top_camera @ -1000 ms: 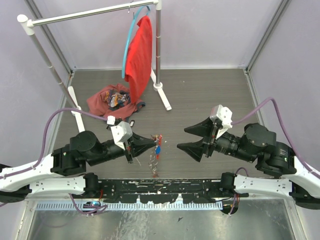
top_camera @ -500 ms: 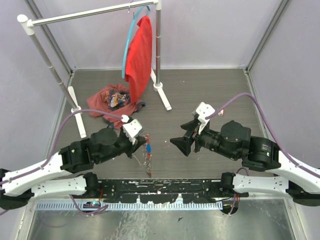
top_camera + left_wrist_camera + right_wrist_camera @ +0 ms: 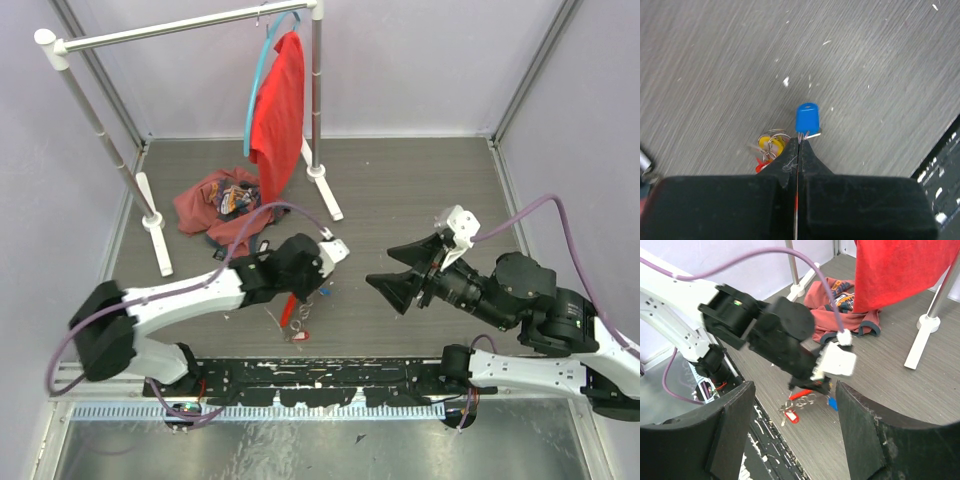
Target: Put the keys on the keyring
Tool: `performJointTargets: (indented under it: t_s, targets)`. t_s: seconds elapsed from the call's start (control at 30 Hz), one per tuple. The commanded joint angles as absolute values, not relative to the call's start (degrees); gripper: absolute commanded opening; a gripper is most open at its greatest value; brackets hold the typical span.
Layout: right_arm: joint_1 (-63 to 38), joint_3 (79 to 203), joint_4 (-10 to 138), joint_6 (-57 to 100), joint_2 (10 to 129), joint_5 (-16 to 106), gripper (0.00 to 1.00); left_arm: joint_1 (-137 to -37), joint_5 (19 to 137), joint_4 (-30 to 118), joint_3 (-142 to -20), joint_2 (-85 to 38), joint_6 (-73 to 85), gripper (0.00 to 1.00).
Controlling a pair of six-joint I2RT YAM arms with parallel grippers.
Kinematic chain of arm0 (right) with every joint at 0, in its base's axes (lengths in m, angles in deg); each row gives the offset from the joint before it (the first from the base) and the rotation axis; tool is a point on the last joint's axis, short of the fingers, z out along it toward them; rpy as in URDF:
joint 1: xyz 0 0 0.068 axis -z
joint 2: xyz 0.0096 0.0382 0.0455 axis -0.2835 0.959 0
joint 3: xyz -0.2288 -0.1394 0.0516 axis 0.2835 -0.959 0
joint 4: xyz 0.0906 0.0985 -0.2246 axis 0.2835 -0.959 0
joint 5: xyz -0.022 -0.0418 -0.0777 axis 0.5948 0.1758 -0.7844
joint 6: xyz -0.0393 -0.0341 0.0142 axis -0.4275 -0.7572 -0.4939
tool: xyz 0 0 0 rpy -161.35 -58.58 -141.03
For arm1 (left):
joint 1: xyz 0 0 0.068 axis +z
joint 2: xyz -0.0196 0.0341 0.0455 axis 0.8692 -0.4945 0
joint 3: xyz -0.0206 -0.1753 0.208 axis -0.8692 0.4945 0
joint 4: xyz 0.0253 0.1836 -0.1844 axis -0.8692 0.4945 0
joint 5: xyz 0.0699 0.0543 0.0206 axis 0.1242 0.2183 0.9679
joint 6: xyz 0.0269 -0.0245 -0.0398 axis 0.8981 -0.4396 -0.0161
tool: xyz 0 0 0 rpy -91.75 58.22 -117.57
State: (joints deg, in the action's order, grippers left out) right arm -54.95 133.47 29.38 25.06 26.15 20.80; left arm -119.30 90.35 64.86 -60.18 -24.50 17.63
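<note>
Now that the left end effector [image 3: 799,142] has been swung toward the middle of the table [image 3: 400,190], it is clamped on a blue-headed key [image 3: 807,118] beside the keyring [image 3: 774,145]; the right end effector [image 3: 378,268] is held wide opposite, seemingly readied for threading.

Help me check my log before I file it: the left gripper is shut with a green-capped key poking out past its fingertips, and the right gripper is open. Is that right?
Not quite. It is a blue-capped key, not a green one, as the left wrist view shows. The rest stands: the left gripper is shut with that key at its fingertips, and the right gripper is open.
</note>
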Motion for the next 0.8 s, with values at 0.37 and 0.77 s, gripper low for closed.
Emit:
performJointTargets:
  t_s: [0.37, 0.77]
  targets:
    - [-54.9, 128.0, 28.6, 36.7, 19.8, 10.1, 0.71, -117.7, 78.3, 55.3, -85.6, -55.4, 23.9, 0.17]
    - [-55.0, 127.6, 21.8, 45.3, 21.6, -3.1, 0.79, -109.5, 72.1, 52.4, -86.7, -54.5, 18.1, 0.56]
